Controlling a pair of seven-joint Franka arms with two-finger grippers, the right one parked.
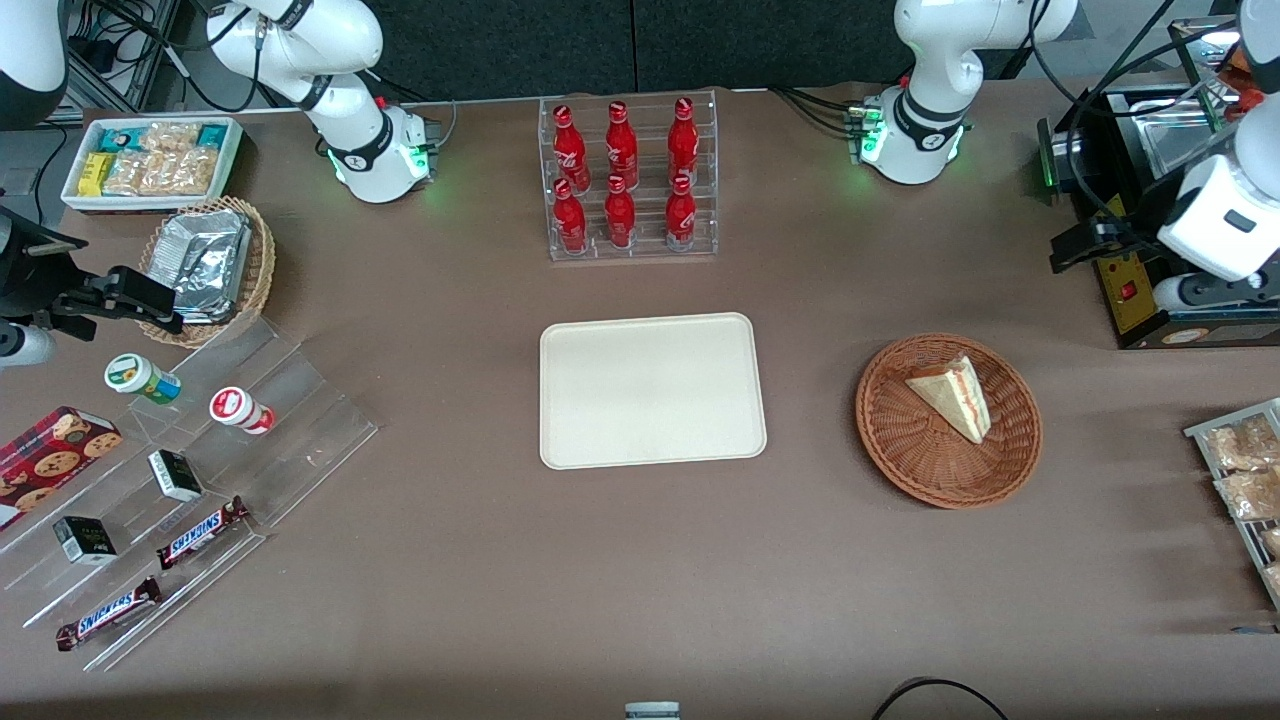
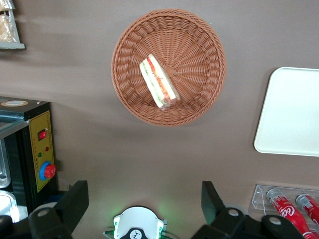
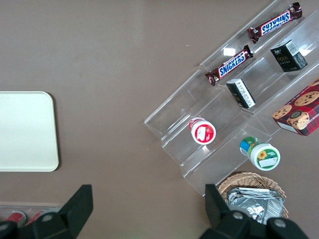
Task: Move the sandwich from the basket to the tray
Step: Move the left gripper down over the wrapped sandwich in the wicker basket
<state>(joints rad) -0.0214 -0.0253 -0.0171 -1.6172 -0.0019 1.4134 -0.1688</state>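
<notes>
Sandwich [image 1: 951, 397] is lying in the basket [image 1: 900, 450], its filling edge facing right in the front view. The tray [image 1: 650, 440] is sitting bare, well apart toward the parked arm's end of the desk [image 1: 500, 560]. The end effector [image 2: 144, 201] is hovering high, fingers [image 2: 75, 199] apart; it should be descending to straddle the wedge's flat bread faces, squeezing gently.

tray [image 2: 291, 112]: cut by edge | gripper [image 2: 144, 199]: fingers' tips in view
</notes>
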